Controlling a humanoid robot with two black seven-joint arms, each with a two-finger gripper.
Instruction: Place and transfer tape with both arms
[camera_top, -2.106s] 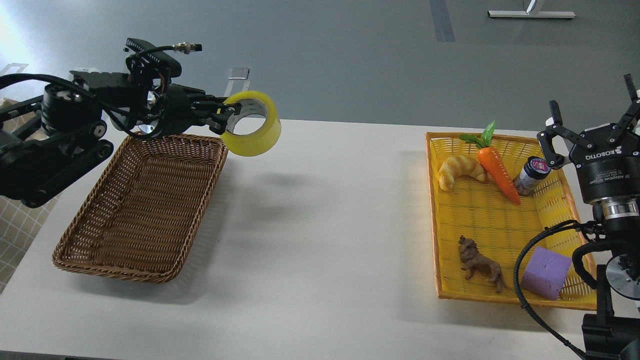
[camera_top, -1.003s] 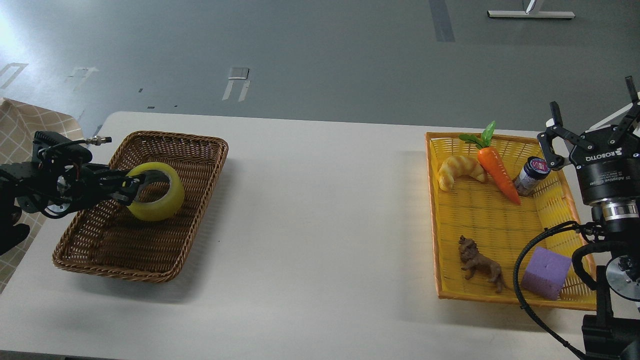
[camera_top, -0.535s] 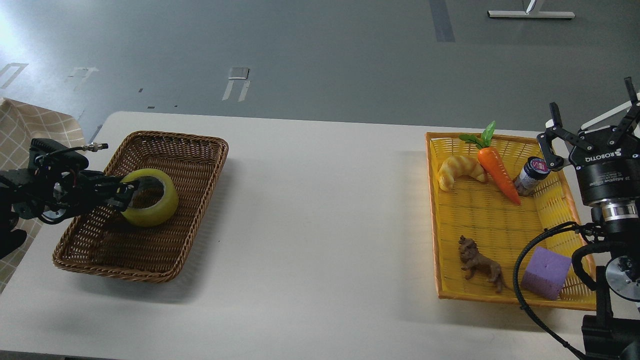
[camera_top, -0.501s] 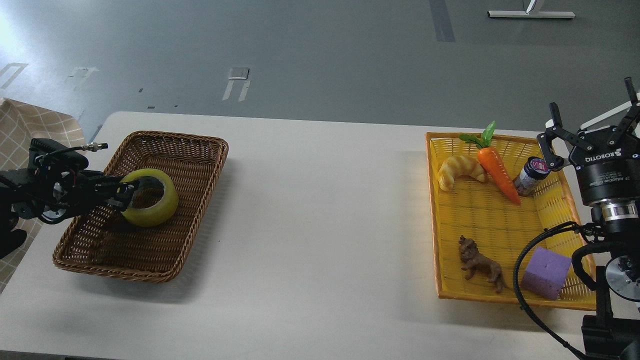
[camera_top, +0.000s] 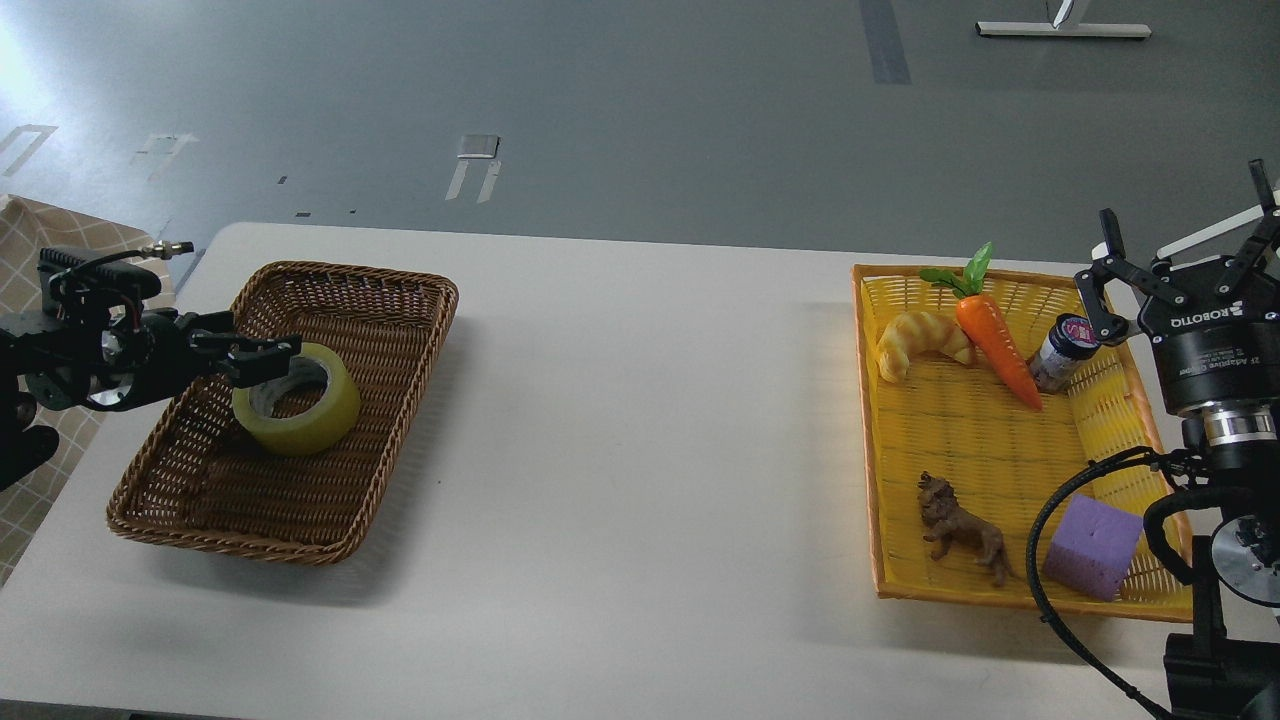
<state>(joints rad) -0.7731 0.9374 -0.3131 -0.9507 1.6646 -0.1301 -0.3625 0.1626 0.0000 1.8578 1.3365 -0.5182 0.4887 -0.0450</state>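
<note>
tape (camera_top: 297, 399) lies flat inside the brown wicker basket (camera_top: 330, 520), core hole facing up, in the basket's far half, resting on the weave. left gripper (camera_top: 262, 357) hangs over the basket's left rim w/ fingers spread apart, tips right at the tape's upper-left edge; cannot tell if they touch it, no clamp on the roll visible. right gripper (camera_top: 1185, 245) is well apart from the brown basket, on the opposite side of the table (camera_top: 640, 420), fingers splayed wide & holding nothing, just beside the yellow tray (camera_top: 872, 480) w/ croissant (camera_top: 920, 340), carrot (camera_top: 990, 340), jar (camera_top: 1062, 350), lion (camera_top: 960, 528), purple block (camera_top: 1092, 545).
</note>
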